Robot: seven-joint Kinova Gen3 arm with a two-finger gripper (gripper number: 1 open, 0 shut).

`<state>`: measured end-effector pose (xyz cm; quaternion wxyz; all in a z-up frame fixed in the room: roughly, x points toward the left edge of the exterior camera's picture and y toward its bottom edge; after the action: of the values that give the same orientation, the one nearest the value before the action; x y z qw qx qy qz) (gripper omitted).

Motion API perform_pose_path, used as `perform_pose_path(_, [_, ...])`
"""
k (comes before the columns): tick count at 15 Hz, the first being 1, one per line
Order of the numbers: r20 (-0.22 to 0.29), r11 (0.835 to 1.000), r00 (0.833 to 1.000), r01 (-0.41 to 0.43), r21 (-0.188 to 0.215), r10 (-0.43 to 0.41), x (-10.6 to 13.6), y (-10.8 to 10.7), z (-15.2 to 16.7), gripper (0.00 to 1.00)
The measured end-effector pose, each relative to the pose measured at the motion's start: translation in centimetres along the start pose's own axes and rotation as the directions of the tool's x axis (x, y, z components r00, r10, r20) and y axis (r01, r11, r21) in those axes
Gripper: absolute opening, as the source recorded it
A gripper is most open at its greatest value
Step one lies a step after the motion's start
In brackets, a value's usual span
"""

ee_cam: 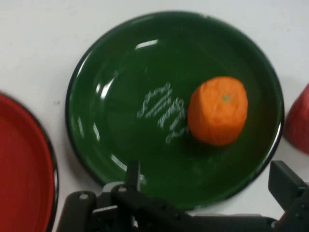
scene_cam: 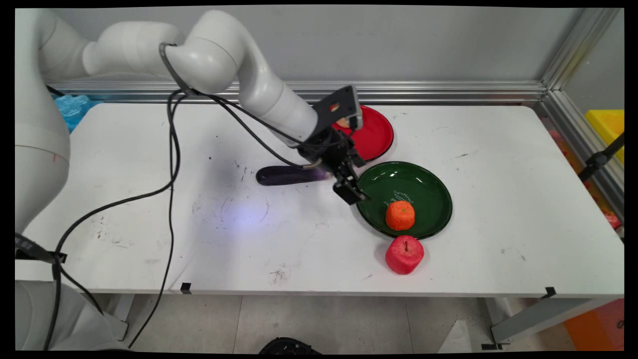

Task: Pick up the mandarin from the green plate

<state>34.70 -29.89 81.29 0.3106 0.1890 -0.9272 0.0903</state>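
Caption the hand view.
Orange on a green plate, red plate and apple at the edges.

a white counter (scene_cam: pixel 149 149), scuffed with dark marks, carries everything. a glossy green plate (scene_cam: pixel 428 189) with pale lettering in its well sits right of centre, and an orange (scene_cam: pixel 400 215) rests inside it, toward its near rim. a red apple (scene_cam: pixel 404 254) stands on the counter just beside that rim, nearer the front edge. a red plate (scene_cam: pixel 376 134) lies behind the green one, close to it. a dark purple eggplant (scene_cam: pixel 284 175) lies on the counter to the green plate's left. a crumpled blue thing (scene_cam: pixel 72 107) shows past the far left edge.
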Motion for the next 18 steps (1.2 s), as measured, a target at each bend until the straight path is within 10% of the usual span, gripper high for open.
perform_pose_path(18, [-0.072, 0.998, 0.996, 0.060, 0.008, -0.059, 0.7, 2.5, 8.9, 1.00])
